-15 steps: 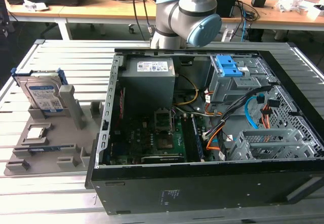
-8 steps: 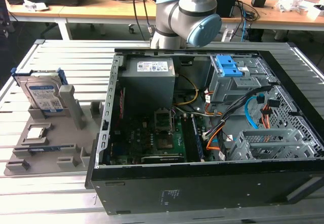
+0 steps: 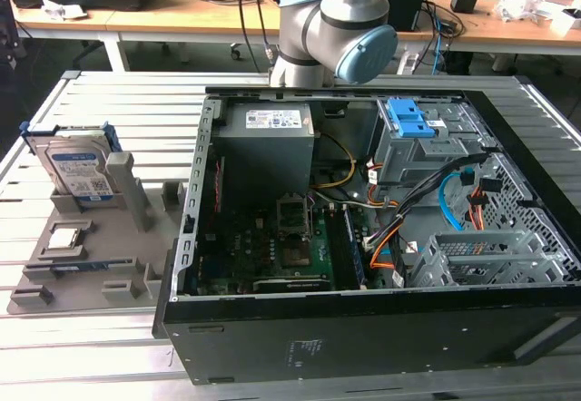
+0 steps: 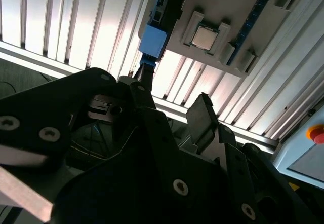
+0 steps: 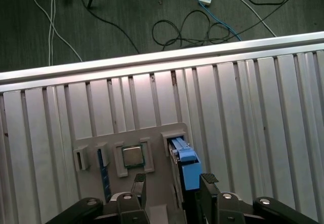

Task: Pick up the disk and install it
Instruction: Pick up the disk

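The disk stands upright on its edge in a slot of the grey fixture plate, towards the exterior view's left. It is well apart from the open computer case where it belongs. Just beside it on the same plate lies a small square processor chip, and the plate rests on the slatted aluminium table. Inside the case, the grey drive bay sits on the far side from the disk.

The tool is released and carries nothing. In the first wrist view its two dark fingers are spread, and the disk's blue bracket rail shows in the gap between them, closer to one finger than the other. It looks to me like the approach to the pick. To do it well, I'd say the tool wants centring over the thin edge of the disk. It should then come straight down the line of the slot, so that the pads close on the flat faces and stay clear of the chip.

The arm rises behind the case, its grey and blue joint folded over the back wall. The wrist points down at the plate from above.
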Robot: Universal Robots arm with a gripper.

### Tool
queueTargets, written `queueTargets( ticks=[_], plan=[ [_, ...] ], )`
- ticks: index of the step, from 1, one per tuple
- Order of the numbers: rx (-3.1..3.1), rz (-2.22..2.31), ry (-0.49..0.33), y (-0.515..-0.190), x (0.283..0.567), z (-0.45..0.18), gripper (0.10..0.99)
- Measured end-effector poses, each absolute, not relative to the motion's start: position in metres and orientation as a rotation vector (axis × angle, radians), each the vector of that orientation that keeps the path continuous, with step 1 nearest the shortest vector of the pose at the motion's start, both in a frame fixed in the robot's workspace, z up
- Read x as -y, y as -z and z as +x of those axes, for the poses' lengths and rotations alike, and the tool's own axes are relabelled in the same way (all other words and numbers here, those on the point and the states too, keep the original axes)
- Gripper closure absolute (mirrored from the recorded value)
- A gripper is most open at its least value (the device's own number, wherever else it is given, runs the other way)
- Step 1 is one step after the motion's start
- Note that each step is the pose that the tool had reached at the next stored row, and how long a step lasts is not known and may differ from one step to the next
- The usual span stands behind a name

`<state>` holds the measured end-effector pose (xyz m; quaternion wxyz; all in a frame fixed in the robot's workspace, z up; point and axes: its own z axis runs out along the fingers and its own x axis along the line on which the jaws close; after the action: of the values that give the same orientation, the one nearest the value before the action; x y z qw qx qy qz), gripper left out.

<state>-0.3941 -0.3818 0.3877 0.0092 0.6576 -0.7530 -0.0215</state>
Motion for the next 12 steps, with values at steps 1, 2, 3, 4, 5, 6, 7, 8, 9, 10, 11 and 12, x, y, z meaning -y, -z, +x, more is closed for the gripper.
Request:
queueTargets(
  ticks=[1, 2, 3, 4, 5, 6, 7, 8, 9, 10, 11, 12],
  plan=[
    [2.352, 2.054, 0.067, -0.387, 0.382, -0.394, 0.545],
    [2.352, 2.054, 0.067, -0.385, 0.382, -0.394, 0.545],
    [2.352, 2.054, 0.067, -0.384, 0.382, -0.394, 0.545],
    [2.352, 2.054, 0.067, -0.382, 0.382, -0.394, 0.545],
    [2.352, 2.054, 0.067, -0.381, 0.382, -0.394, 0.545],
    [2.352, 2.054, 0.067, -0.38, 0.382, -0.394, 0.545],
    [2.352, 2.054, 0.067, -0.378, 0.382, -0.394, 0.545],
    [2.352, 2.053, 0.066, -0.376, 0.382, -0.394, 0.545],
    [2.352, 2.053, 0.066, -0.375, 0.381, -0.391, 0.545],
    [2.352, 2.053, 0.066, -0.374, 0.381, -0.39, 0.545],
    [2.351, 2.053, 0.065, -0.374, 0.38, -0.387, 0.545],
    [2.351, 2.053, 0.064, -0.373, 0.379, -0.384, 0.545]
  ],
)
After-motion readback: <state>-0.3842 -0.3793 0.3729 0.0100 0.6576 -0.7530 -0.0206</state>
